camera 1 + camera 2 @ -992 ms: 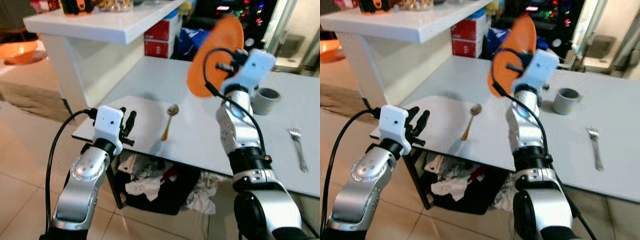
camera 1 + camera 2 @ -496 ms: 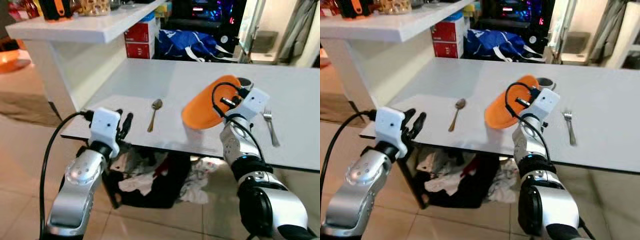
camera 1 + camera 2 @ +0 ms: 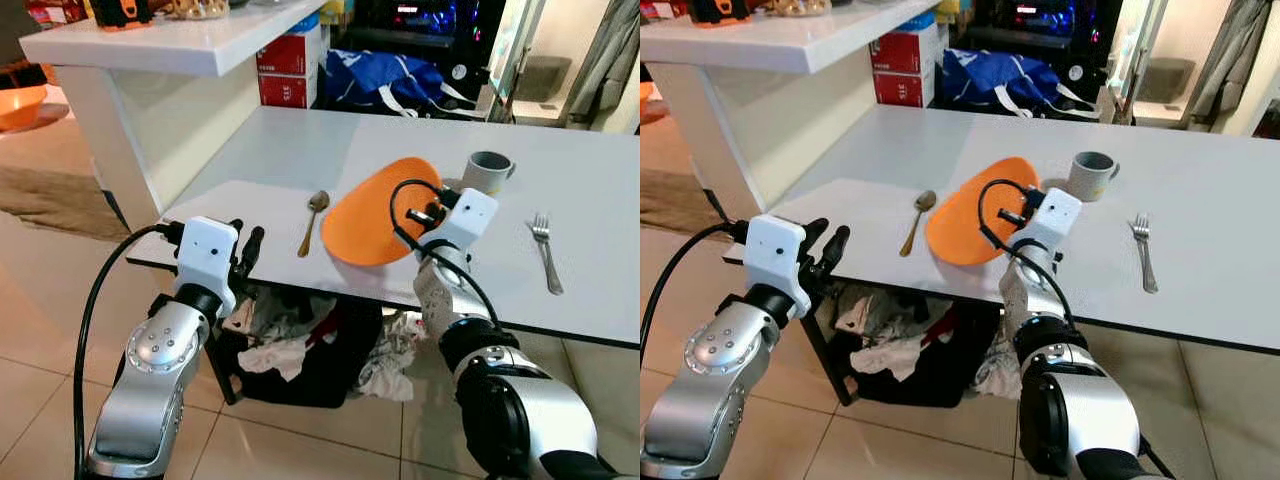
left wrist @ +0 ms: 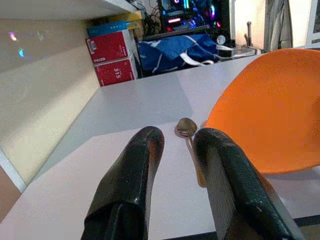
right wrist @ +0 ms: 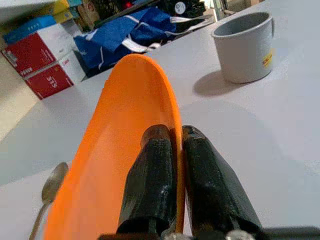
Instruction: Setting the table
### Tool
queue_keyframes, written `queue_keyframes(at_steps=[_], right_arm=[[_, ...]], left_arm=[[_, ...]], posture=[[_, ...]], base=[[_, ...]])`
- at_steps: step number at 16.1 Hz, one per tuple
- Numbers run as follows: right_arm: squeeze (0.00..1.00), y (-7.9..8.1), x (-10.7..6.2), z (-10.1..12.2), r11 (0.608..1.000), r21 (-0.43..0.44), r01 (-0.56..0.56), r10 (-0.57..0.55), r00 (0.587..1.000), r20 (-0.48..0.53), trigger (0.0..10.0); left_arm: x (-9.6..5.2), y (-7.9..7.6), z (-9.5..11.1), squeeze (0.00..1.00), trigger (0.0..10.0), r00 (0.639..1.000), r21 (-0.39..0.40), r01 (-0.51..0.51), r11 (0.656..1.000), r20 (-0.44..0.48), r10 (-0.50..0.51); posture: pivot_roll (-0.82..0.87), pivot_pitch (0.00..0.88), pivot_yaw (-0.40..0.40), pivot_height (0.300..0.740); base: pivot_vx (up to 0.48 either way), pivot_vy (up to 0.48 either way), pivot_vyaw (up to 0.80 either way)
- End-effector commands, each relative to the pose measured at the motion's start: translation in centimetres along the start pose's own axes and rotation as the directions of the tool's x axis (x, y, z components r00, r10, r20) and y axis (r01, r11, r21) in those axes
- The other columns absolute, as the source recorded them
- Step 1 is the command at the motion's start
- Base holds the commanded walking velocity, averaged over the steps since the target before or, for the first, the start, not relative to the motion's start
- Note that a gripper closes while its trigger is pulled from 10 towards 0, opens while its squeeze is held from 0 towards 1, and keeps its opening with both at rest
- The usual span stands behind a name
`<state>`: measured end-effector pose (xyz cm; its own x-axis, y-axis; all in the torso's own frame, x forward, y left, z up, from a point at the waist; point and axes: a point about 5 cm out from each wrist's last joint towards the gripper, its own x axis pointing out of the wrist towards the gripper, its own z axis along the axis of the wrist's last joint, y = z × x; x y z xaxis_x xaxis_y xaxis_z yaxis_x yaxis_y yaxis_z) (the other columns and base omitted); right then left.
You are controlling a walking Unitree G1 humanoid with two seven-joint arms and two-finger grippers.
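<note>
orange plate [image 3: 378, 212] was held tilted on edge over the near part of a white table [image 3: 600, 300], its lower rim close to the tabletop, though whether it touched could not be told. the right gripper [image 5: 172, 150] had its two black fingers pinched together on the plate's rim, one finger on each face, as seen in the right wrist view. a spoon [image 3: 312, 219] lay flat on the table just beside the plate, on the robot's left of it, bowl end pointing away from the robot. a grey mug [image 3: 488, 172] stood upright beyond the plate toward the right, near it but apart. a fork [image 3: 545, 250] lay flat further right, well apart from the plate, tines pointing away. the left gripper [image 4: 177, 150] hung at the near left corner of the table, holding nothing, its fingers slightly apart and aimed toward the spoon and plate. a white counter [image 3: 190, 50] stood to the left of the table. under the table sat a dark bin with crumpled cloth [image 3: 290, 350]. behind the table were red boxes [image 3: 285, 78] and a blue bag [image 3: 385, 85]. the floor [image 3: 50, 330] was pale tile.
</note>
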<state>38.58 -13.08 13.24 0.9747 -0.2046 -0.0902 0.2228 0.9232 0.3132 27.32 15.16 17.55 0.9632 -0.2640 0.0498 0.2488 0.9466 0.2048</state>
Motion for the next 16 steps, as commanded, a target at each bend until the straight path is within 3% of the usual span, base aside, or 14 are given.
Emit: queue_keyframes(at_steps=[1, 4, 5, 6, 7, 8, 10, 12, 16], right_arm=[[0.0, -0.8, -0.8, -2.5, 0.992, -0.128, 0.014, -0.026, 0.996, -0.09, 10.0], [0.0, -2.1, -0.8, -2.3, 0.964, -0.257, 0.072, -0.081, 0.996, -0.023, 10.0], [0.0, -3.3, -0.9, -2.6, 0.951, -0.287, 0.115, -0.128, 0.991, -0.025, 10.0], [0.0, -3.5, -0.9, -2.6, 0.95, -0.289, 0.12, -0.134, 0.991, -0.027, 10.0], [0.0, -3.8, -1.0, -3.0, 0.947, -0.294, 0.127, -0.144, 0.989, -0.037, 10.0], [0.0, -3.9, -1.2, -3.4, 0.945, -0.301, 0.128, -0.147, 0.988, -0.043, 10.0], [0.0, -3.8, -1.5, -3.9, 0.943, -0.31, 0.118, -0.143, 0.988, -0.059, 10.0], [0.0, -3.8, -1.7, -4.4, 0.939, -0.324, 0.114, -0.145, 0.987, -0.075, 10.0], [0.0, -4.5, -2.1, -5.3, 0.931, -0.346, 0.117, -0.165, 0.98, -0.112, 10.0]], left_arm=[[-0.3, 0.0, 0.1, 0.0, 10.0, 1.0, 0.015, -0.001, 1.0, -0.008, 0.001], [-0.7, 0.4, 0.1, 0.0, 10.0, 1.0, 0.024, -0.006, 1.0, -0.016, 0.007], [-1.0, 0.5, 0.1, 0.0, 10.0, 1.0, 0.03, -0.008, 1.0, -0.025, 0.009], [-1.0, 0.6, 0.1, 0.0, 10.0, 1.0, 0.032, -0.009, 0.999, -0.027, 0.01], [-1.0, 0.4, 0.1, 0.0, 10.0, 0.999, -0.027, 0.001, 1.0, -0.038, -0.003], [-0.7, -0.5, 0.2, 0.0, 10.0, 0.995, -0.154, 0.069, 0.986, -0.064, -0.08], [-0.3, -1.0, 0.4, 0.0, 10.0, 0.982, -0.186, 0.154, 0.97, -0.083, -0.172], [-0.4, -0.3, 0.6, 0.0, 10.0, 0.974, -0.21, 0.18, 0.961, -0.095, -0.204], [-0.1, -2.8, 3.5, 0.0, 10.0, 0.905, -0.348, 0.38, 0.857, -0.053, -0.423]], posture=[[0.15, 0.043, 0.034, 0.74], [0.16, 0.048, 0.04, 0.74], [0.17, 0.054, 0.046, 0.74], [0.17, 0.054, 0.048, 0.74], [0.18, 0.056, 0.053, 0.74], [0.19, 0.056, 0.06, 0.74], [0.19, 0.054, 0.07, 0.74], [0.19, 0.051, 0.082, 0.74], [0.22, 0.053, 0.103, 0.74]], base=[[0.0, 0.0, 0.0], [0.0, 0.0, 0.0], [0.0, 0.0, 0.0], [0.0, 0.0, 0.0], [0.0, 0.0, 0.0], [0.0, 0.0, 0.0], [0.0, 0.0, 0.0], [0.0, 0.0, 0.0], [0.0, 0.0, 0.0]])
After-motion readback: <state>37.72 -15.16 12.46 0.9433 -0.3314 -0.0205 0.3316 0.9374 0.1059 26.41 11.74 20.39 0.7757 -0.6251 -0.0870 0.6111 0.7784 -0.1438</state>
